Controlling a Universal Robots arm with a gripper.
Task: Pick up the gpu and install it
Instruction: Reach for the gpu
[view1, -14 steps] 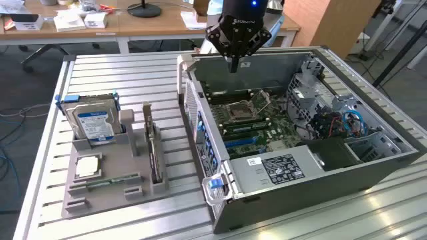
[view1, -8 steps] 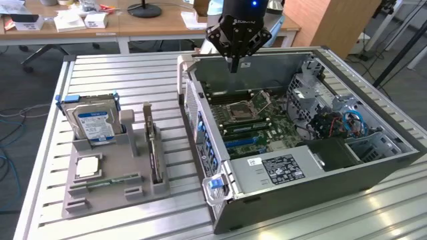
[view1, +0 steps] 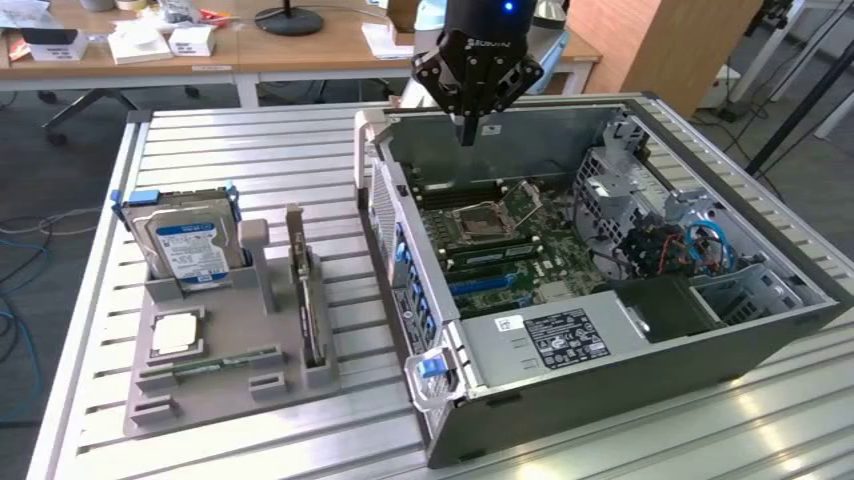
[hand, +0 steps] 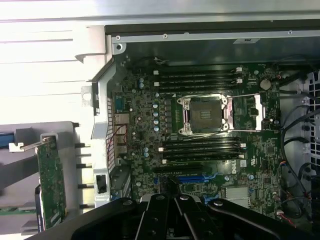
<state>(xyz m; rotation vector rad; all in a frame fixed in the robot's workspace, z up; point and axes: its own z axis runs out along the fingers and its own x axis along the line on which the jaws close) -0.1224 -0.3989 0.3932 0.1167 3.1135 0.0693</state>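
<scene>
Pinched shut on nothing, the claw (view1: 467, 138) hangs point-down above the open case, near the wall that lies farthest back in the exterior view, and touches no part. Under everything runs the counter (view1: 240, 170), a slatted metal top. On it, toward the exterior view's right, the case (view1: 747, 335) lies on its side with its inside facing up. Its floor is taken by the board (view1: 527, 262), dark green, with a socket (view1: 481, 222) in a metal frame and black memory slots on two sides of it. In the wrist view the claw's (hand: 174, 197) dark tips sit over the board (hand: 145, 125) near a blue slot (hand: 196, 178). A grey supply (view1: 561, 335) with a white label fills the case's near corner. To the exterior view's left, just beside the case, a grey holder (view1: 200, 400) rests on the counter. At its back end a silver drive (view1: 191, 248) with a blue-white label stands upright. The gpu (view1: 310, 300) stands on its long edge in the holder's slot nearest the case, well apart from the claw. In the wrist view the gpu (hand: 50, 185) shows a green face and a metal bracket (hand: 22, 146) at one end. A square chip (view1: 176, 335) lies flat in front of the drive, and a slim green stick (view1: 214, 363) lies along the holder's front.
</scene>
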